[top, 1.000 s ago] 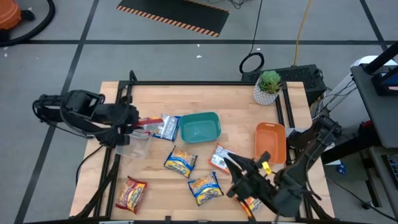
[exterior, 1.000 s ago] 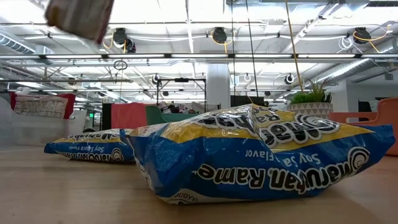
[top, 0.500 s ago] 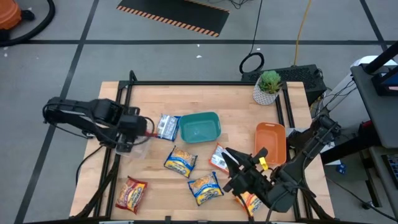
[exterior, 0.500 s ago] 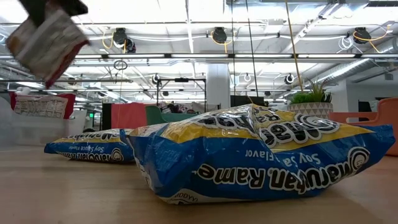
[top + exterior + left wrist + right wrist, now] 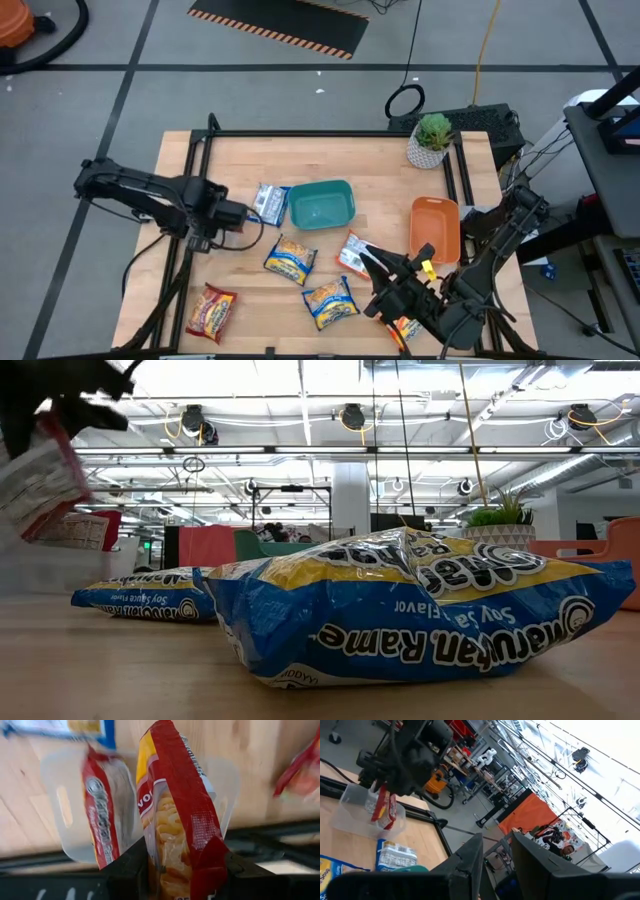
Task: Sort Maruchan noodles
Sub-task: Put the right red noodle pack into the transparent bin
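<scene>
Red packet is clamped on end in your left gripper, directly over the clear bin at the table's 9 o'clock (one packet already inside). Right gripper waits at 5 o'clock, fingers apart.

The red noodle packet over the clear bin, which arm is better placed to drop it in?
Left. Its claw grips the red noodle packet directly above the clear bin, which holds another red packet. The right claw is across the table.
</scene>
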Motion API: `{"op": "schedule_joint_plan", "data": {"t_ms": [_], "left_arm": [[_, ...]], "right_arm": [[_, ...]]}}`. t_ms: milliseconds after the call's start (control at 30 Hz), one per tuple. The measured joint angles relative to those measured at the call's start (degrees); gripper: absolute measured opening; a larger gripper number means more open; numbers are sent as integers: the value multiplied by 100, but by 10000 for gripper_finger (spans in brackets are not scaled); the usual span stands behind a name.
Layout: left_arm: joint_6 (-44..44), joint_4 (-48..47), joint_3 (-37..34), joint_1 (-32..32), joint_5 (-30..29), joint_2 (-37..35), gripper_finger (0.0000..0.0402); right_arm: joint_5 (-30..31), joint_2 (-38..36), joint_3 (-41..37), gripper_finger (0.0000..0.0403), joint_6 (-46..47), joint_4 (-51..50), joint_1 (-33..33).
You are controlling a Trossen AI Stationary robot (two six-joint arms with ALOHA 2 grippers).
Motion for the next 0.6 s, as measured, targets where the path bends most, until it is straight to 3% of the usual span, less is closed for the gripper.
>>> {"op": "schedule_joint_plan", "data": {"t_ms": [400, 600], "left_arm": [[168, 94, -814, 0, -190, 310, 129], [74, 42, -780, 0, -700, 335, 129]], "right_arm": [[0, 0, 0, 98, 17, 0, -2], [0, 2, 0, 98, 28, 0, -2]]}}
